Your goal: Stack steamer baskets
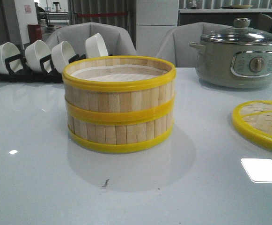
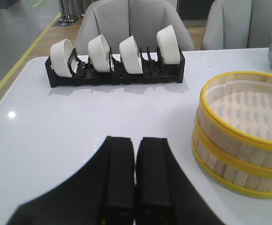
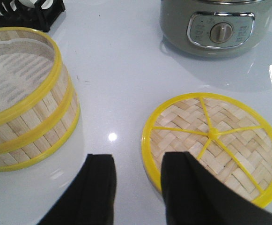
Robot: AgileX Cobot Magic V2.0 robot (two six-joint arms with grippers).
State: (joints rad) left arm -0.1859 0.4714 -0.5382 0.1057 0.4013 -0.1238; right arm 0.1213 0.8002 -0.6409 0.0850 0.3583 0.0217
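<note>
Two steamer baskets [image 1: 119, 105] are found stacked one upon the other at the middle of the counter [image 1: 33, 178], rims aligned, the upper ring seated squarely on the lower. The upper basket is open at the top; a pale liner or slatted floor is seen inside it, and no food is observed. The woven lid [image 3: 214, 140] is laid flat on the counter to the right of the stack, well apart from it, yellow spokes uppermost, presumably set there within reach of the right arm for the closing step. The right gripper [image 3: 138, 187] is held above the near edge of the lid with its jaws parted and nothing between them, a posture judged suited to a grasp of the rim. The left gripper [image 2: 136, 173] is held clear over bare counter beside the stack, jaws pressed together and empty. A black rack [image 2: 114, 75] carrying four white bowls [image 2: 131, 54] tilted on edge stands at the rear left; a grey electric pot [image 1: 238, 56] with its glass lid on stands at the rear right. Stacking is judged complete save for the lid.
</note>
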